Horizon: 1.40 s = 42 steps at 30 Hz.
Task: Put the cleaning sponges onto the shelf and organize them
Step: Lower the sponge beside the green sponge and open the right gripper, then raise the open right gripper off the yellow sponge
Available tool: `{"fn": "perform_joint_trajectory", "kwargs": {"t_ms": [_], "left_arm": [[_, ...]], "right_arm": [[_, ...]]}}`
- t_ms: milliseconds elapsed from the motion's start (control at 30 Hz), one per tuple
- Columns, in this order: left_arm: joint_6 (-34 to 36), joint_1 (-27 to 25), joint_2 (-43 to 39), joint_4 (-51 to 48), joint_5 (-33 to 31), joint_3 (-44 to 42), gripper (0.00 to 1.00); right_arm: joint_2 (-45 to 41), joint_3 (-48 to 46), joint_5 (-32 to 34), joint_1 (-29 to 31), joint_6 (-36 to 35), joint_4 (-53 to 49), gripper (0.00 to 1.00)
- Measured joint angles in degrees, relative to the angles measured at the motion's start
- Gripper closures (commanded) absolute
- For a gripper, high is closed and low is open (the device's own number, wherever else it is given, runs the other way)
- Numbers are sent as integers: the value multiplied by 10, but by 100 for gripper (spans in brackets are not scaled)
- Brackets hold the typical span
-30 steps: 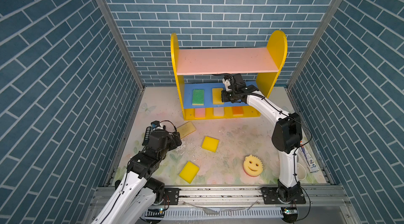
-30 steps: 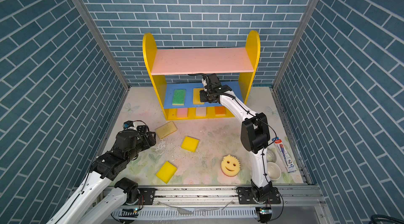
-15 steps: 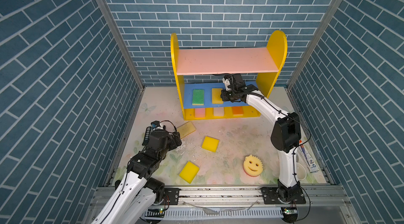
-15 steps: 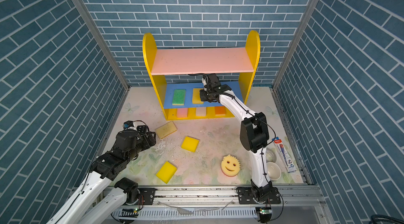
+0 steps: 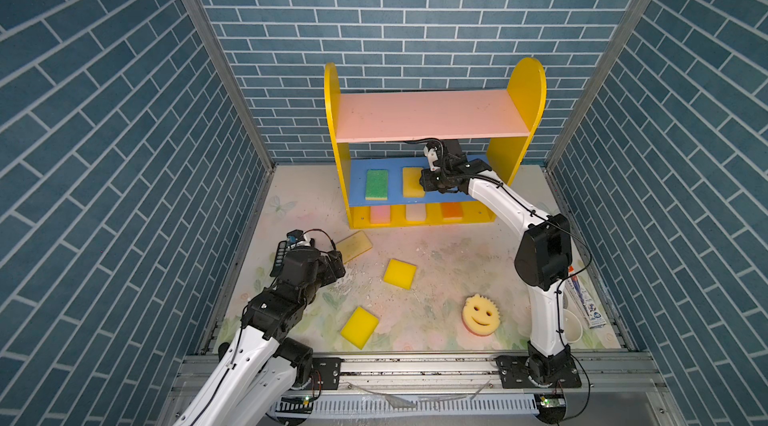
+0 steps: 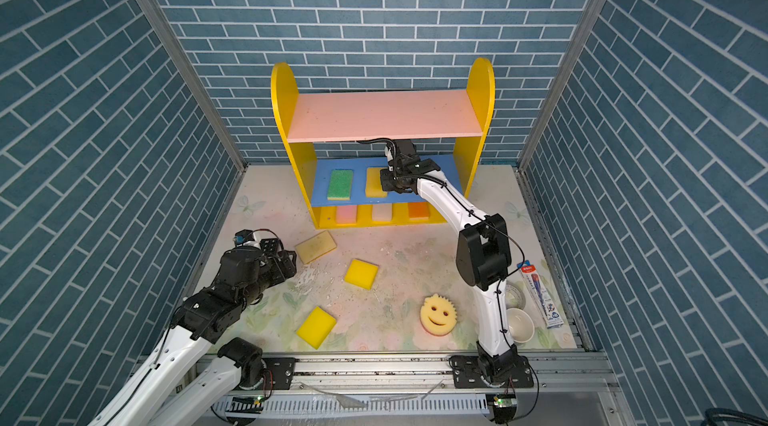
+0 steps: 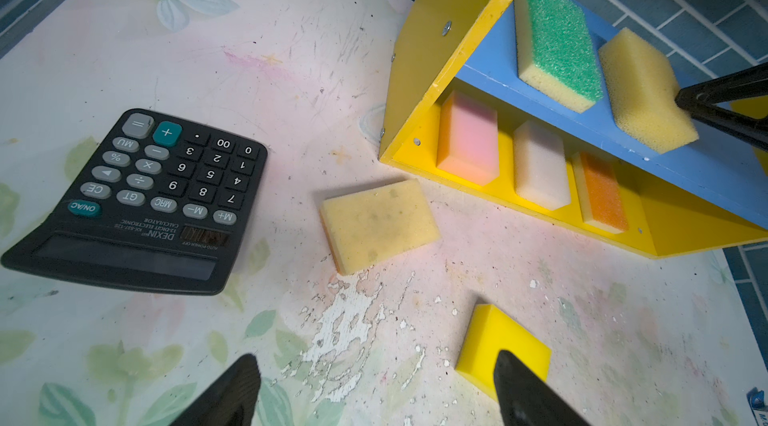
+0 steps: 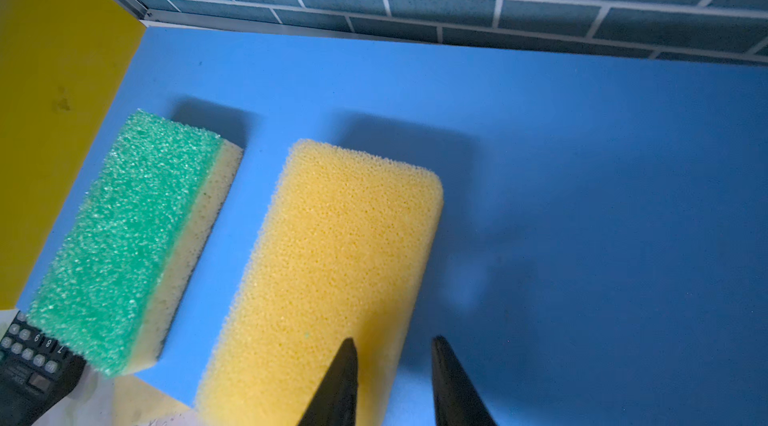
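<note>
I'm seeing right gripper (image 8: 392, 341) sitting parted at yellow sponge (image 8: 340, 245), green sponge (image 8: 124, 237) lying just beside, left gripper (image 7: 376, 357) hovering open near calculator (image 7: 158, 195)

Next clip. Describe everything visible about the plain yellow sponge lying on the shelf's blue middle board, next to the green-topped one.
The plain yellow rectangular foam sponge is coarse, open-pored, round-cornered and uncompressed. It lies flat on the blue middle board, lengthwise front to back, front end near the board's front edge, beside but apart from the green-topped sponge. The right gripper, jaws parted, straddles its front right edge.
</note>
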Motion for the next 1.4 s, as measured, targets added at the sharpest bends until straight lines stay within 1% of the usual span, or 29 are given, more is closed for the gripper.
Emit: {"fn": "perform_joint_trajectory", "kwargs": {"t_ms": [167,333,433,533,733,900,933,1000,1033,1067,1233,1400], "left_arm": [[0,0,0,0,-1,0,10],[0,0,1,1,-7,-2,9],[-1,0,17,1,-14,-4,8],[-2,0,41,4,-17,-6,8],[-5,0,76,14,-14,-9,8],[-6,0,79,21,-10,-9,8],[-7,0,78,21,-9,-9,8],[-7,0,74,21,-8,-10,8],[-7,0,72,21,-9,-10,8],[-7,0,68,20,-9,-10,8],[-6,0,54,17,-11,-10,8],[-7,0,57,16,-11,-10,8]], "right_arm": [[0,3,-2,0,0,-12,64],[-1,2,-23,4,2,-13,61],[-9,-9,-25,13,2,-11,60],[-42,-46,-19,31,2,-4,60],[-135,-108,-4,76,2,28,59],[-149,-108,17,71,2,43,57],[-147,-108,18,71,6,43,64],[-141,-109,19,72,16,43,87],[-139,-109,18,73,20,43,96],[-136,-109,15,76,23,44,100],[-133,-115,5,93,40,50,100],[-133,-168,-26,108,75,75,100]]}}
